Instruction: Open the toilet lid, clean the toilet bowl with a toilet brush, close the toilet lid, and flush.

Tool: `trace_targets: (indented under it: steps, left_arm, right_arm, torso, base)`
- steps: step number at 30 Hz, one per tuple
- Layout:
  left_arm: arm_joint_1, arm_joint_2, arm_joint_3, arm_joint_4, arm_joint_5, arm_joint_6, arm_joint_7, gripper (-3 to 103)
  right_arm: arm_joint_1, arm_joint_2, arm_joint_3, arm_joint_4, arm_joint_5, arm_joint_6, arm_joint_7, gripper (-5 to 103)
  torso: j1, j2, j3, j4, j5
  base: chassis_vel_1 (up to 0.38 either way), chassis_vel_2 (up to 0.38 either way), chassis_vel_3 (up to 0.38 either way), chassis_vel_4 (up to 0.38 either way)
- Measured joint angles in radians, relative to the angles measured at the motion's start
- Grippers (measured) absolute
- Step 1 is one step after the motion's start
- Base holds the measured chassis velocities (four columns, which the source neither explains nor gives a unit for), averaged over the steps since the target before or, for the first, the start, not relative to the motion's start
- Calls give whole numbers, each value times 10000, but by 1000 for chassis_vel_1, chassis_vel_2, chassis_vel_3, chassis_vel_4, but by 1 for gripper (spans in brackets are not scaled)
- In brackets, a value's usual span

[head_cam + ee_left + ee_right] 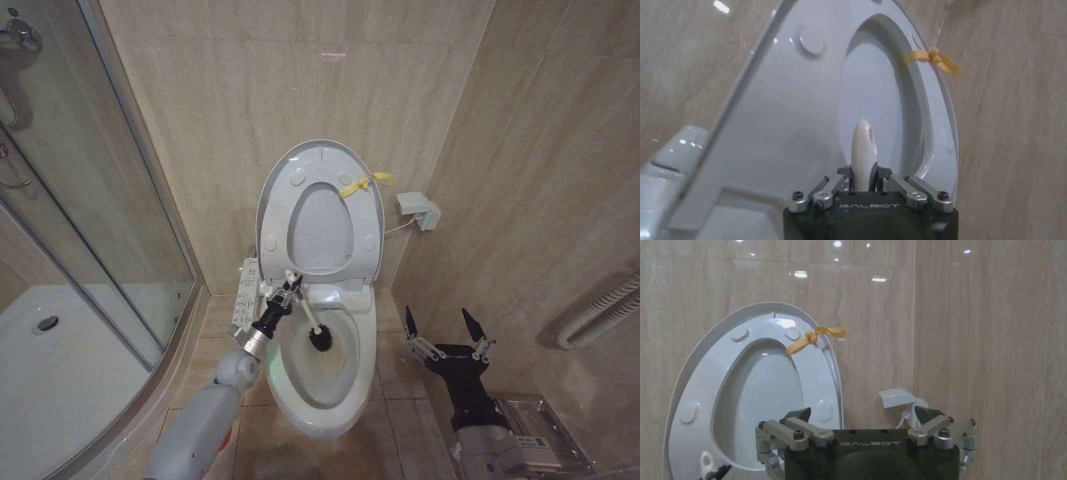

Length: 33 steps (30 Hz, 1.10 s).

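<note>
From the head view, your left gripper [290,293] is clamped on the thin white handle of the toilet brush [310,325], whose dark bristle head sits inside the toilet bowl [325,375], near the rear left wall, above the yellowish stains further down. The toilet lid [322,215] stands raised with the seat against the tiled wall, a yellow tag [365,184] tied at its edge, so the scrubbing step looks to be the one in hand; to do it well, I would have you press the bristles against the stained ceramic and sweep around the wall rather than stir in open space, keeping the handle off the rim. Your right gripper [447,338] waits with jaws apart beside the bowl, over the floor. In the left wrist view, the gripper [864,184] pinches the pale handle end [863,150], with the raised lid [773,125] close behind, so watch your clearance there. In the right wrist view, the spread gripper [867,427] faces the upright lid [700,370] and a small wall socket [897,398].
</note>
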Motion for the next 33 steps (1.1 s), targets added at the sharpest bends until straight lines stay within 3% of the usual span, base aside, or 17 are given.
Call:
trace_targets:
  steps: [6, 16, 24, 29, 33]
  left_arm:
    - [-107, -712, 28, 538, 237, -429, -139, 22]
    - [-385, -1658, 8, 1488, 494, -686, 75, 22]
    - [-666, -2384, -742, 3554, 2415, -2027, 1000, 22]
    - [-728, -2404, -1301, 3759, 3147, -2458, 1085, 22]
    - [-691, -2313, -1218, 3283, 3056, -2315, 904, 22]
  right_arm:
    - [0, 0, 0, 0, 0, 0, 0, 100]
    - [0, 0, 0, 0, 0, 0, 0, 100]
    - [1, 1, 0, 0, 0, 0, 1, 100]
    - [0, 0, 0, 0, 0, 0, 0, 100]
    - [0, 1, -1, 0, 0, 0, 0, 100]
  torso:
    - [0, 0, 0, -2, -2]
    - [0, 0, 0, -3, -1]
    - [-4, 7, -6, -2, 4]
    - [-5, 7, -3, 5, 3]
    - [6, -5, 6, -6, -17]
  base:
    - [0, 0, 0, 0]
    - [0, 0, 0, 0]
    - [0, 0, 0, 0]
    - [0, 0, 0, 0]
    - [0, 0, 0, 0]
